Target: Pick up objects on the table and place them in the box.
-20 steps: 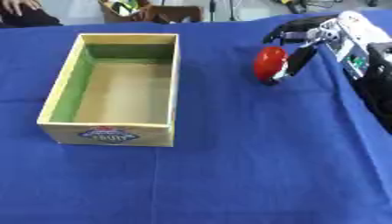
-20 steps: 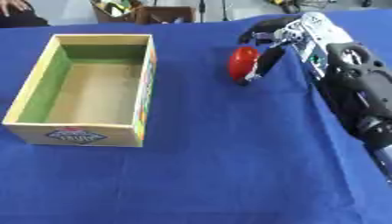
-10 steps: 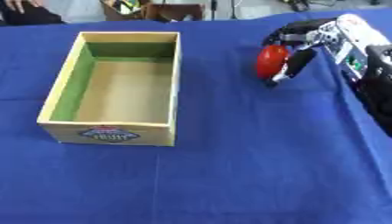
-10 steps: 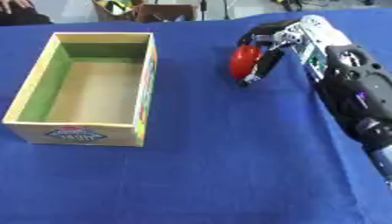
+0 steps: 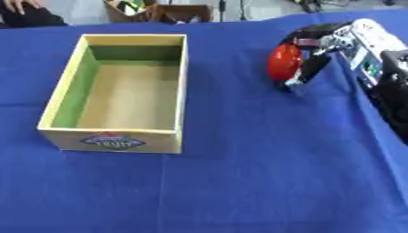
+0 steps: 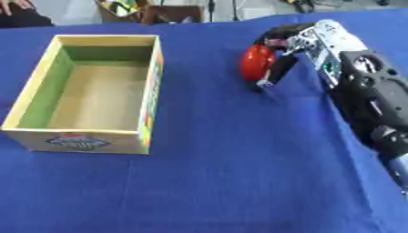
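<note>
Right hand (image 6: 296,48): comes in from the right side, black with a silver-white back, fingers curled round the red ball from above and behind, thumb reaching down along its near side.
Red ball (image 6: 257,63): glossy and rounded, grasped in the right hand, on the far right part of the worktop, well apart from the box (whether lifted clear of the cloth or touching it, cannot tell).
Right arm (image 6: 368,95): black, bulky, runs from the hand towards the lower right edge of the right eye view.
Box (image 5: 65,90): open-topped, rectangular, pale wood outside, green on the inner walls, tan floor; sits on the left half of the worktop with its long side running away from the robot, nothing visible inside.
Box label (image 5: 108,140): round blue and red badge on the near short wall (lettering too small to read).
Box side (image 6: 150,108): coloured printing along the right outer wall, seen only in the right eye view.
Worktop (image 5: 239,173): covered with a blue cloth, slightly creased, bare across the near half.
Left hand: shows in neither view.
Far edge: clutter of brown and dark shapes beyond the cloth (not possible to make out).
</note>
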